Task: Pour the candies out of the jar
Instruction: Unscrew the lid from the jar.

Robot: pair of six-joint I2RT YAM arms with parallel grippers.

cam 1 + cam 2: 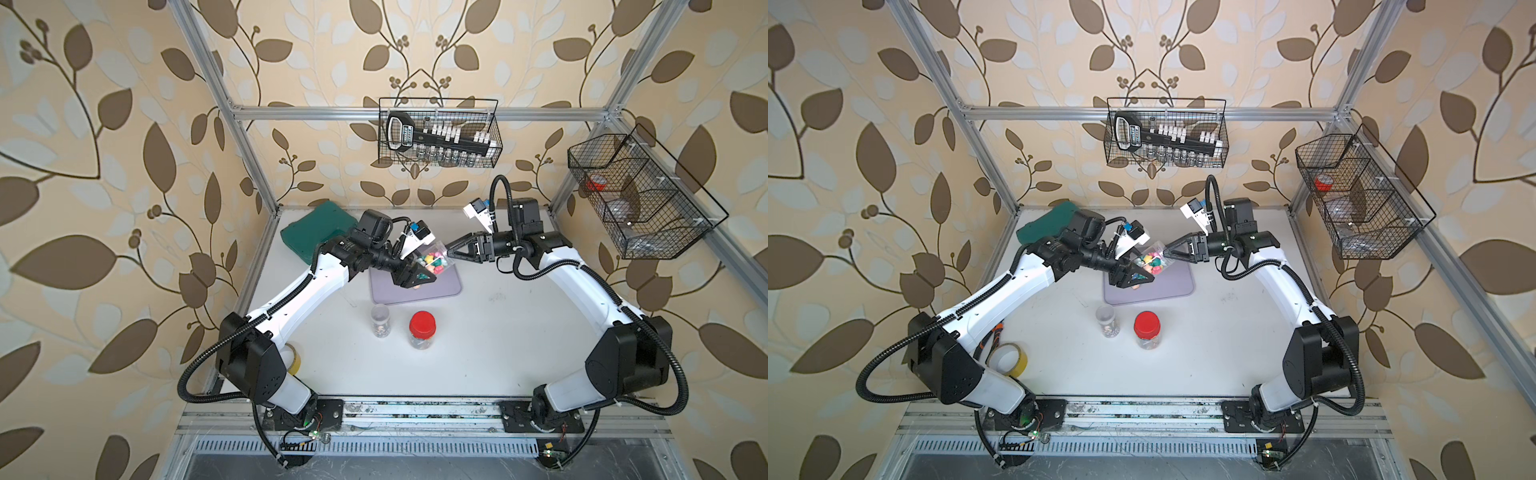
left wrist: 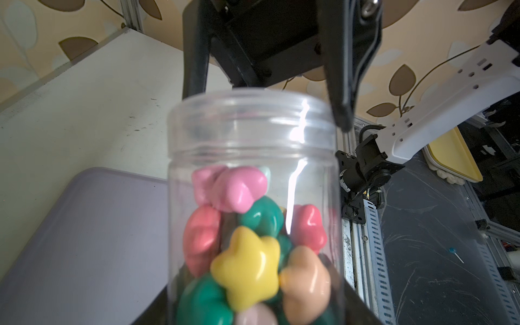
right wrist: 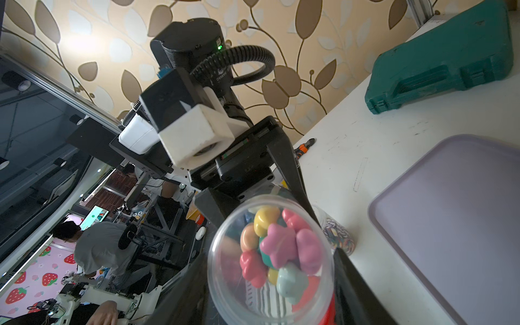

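- Holding the jar [image 1: 434, 261] of candies [image 2: 244, 253] tilted over the tray [image 1: 449, 286], left gripper [image 1: 419, 278] jaws clamp its body.
- Right gripper [image 1: 449, 252] jaws flank the rim; contact unclear.
- Next: re-grip the clear lid with the right gripper to twist it off.

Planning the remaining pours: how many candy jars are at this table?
3. One candy-filled jar tilted in the left gripper over the purple tray; a lidless jar and a red-lidded jar standing on the table. Wire baskets may hide others.
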